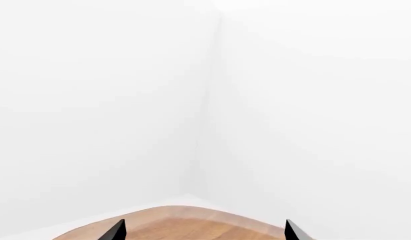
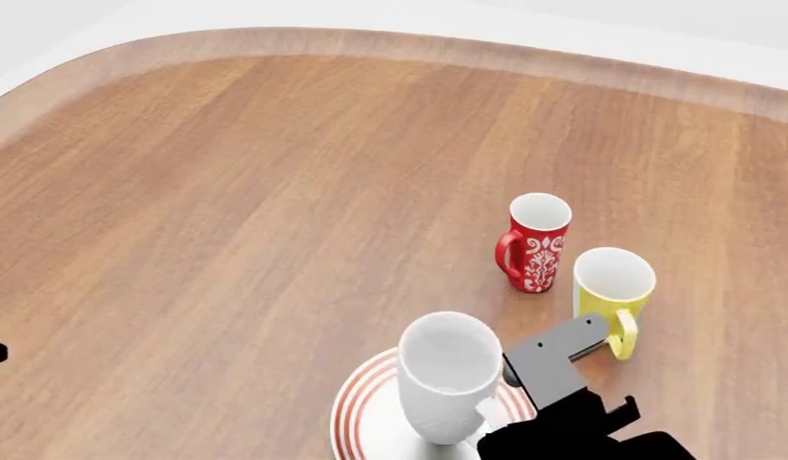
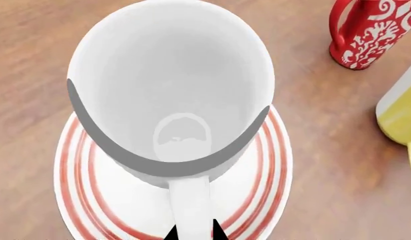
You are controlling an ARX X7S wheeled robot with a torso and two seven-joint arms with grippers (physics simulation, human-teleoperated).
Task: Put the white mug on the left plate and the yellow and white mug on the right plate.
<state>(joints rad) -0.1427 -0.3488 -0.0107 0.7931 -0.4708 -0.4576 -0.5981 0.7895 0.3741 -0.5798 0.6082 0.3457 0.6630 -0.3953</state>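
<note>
The white mug [image 2: 448, 374] stands upright over the middle of a red-ringed plate [image 2: 355, 404]; whether its base touches the plate is unclear. In the right wrist view my right gripper [image 3: 194, 233] is shut on the white mug's [image 3: 172, 85] handle, above the plate [image 3: 69, 165]. The yellow and white mug [image 2: 613, 286] stands on the table to the right of the plate and also shows in the right wrist view [image 3: 400, 112]. The other plate is out of view. My left gripper [image 1: 205, 232] is open and empty, facing a white wall corner.
A slim red mug with white ornament [image 2: 538, 240] stands just behind-left of the yellow mug, and shows in the right wrist view [image 3: 365, 30]. The wooden table [image 2: 241, 192] has a curved far edge with a white wall beyond. My right arm [image 2: 567, 422] fills the lower right.
</note>
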